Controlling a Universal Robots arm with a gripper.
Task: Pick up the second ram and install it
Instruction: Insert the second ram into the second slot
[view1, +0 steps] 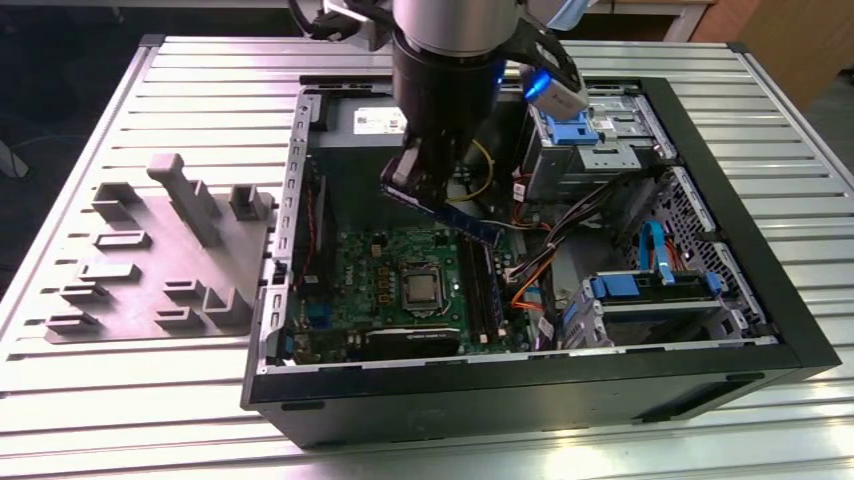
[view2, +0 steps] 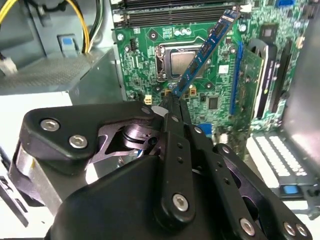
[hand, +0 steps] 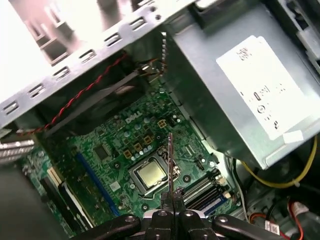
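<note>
With the gripper (view2: 175, 102) closed on one end of the second ram (view2: 205, 52), holds it slanted in mid-air above the motherboard (view2: 150, 60) — looks light, thin, stiff but brittle, best pinched flat across its faces, never bent.

The hand (view2: 173, 102) pinches one end of the second ram (view2: 205, 50) — the strip slants over the green motherboard (view2: 145, 55), crossing its processor socket (view2: 176, 62).

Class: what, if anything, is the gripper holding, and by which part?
The gripper holds the second ram, pinched near one end; the rest juts out over the motherboard.
</note>
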